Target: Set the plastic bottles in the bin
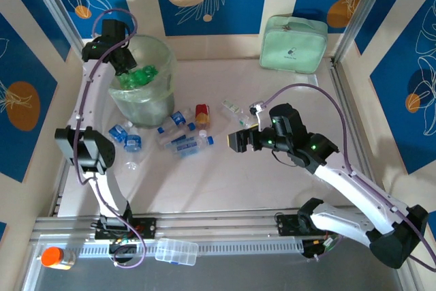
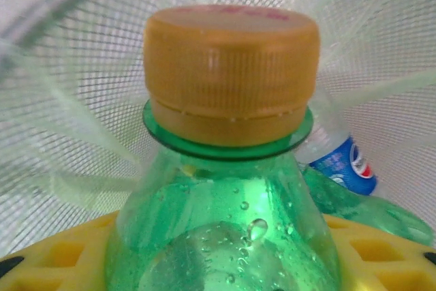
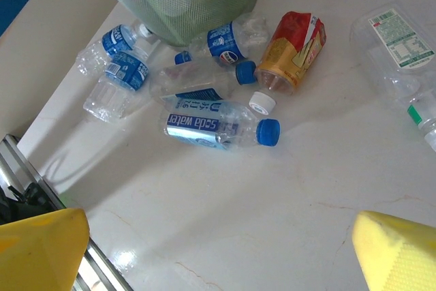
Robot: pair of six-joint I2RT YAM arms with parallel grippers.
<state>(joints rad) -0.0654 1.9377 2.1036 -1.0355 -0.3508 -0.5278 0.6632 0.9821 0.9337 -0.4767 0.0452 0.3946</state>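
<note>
Across the pale tabletop point(image 1: 272, 182), far-left corner: bin point(image 1: 146, 103), round, translucent grey-green, with green bottles visible inside.
Far right by the back wall: mint-green pouch point(image 1: 294, 44), standing upright, well apart from the bin.
Left pincer point(image 1: 126, 59) sits over the bin's mouth. Its yellow fingers point(image 2: 48, 260) are closed on either side of a green bottle point(image 2: 225, 236). The bottle is upright in the wrist view with an orange-brown cap point(image 2: 231, 73) and the bin mesh behind it. A blue-labelled bottle point(image 2: 344, 165) lies just behind, inside the bin.
Right pincer point(image 1: 238, 141) is above mid-tabletop, spread wide, nothing between its fingers point(image 3: 41, 250).
Loose plastic bottles point(image 1: 177, 134) lie in a cluster just in front of the bin.
- Soda-water bottle point(image 3: 211, 127), on its side, blue cap.
- Orange-brown bottle point(image 3: 293, 49), red label, crushed.
- Clear bottle point(image 3: 197, 83), between those two and the bin.
- Two blue-labelled ones point(image 3: 116, 76), to the left, touching.
- Flattened clear bottle point(image 3: 395, 46), right of the cluster.
A small white cap point(image 3: 262, 102) is beside the orange-brown bottle's neck; I cannot tell whether it is attached.
</note>
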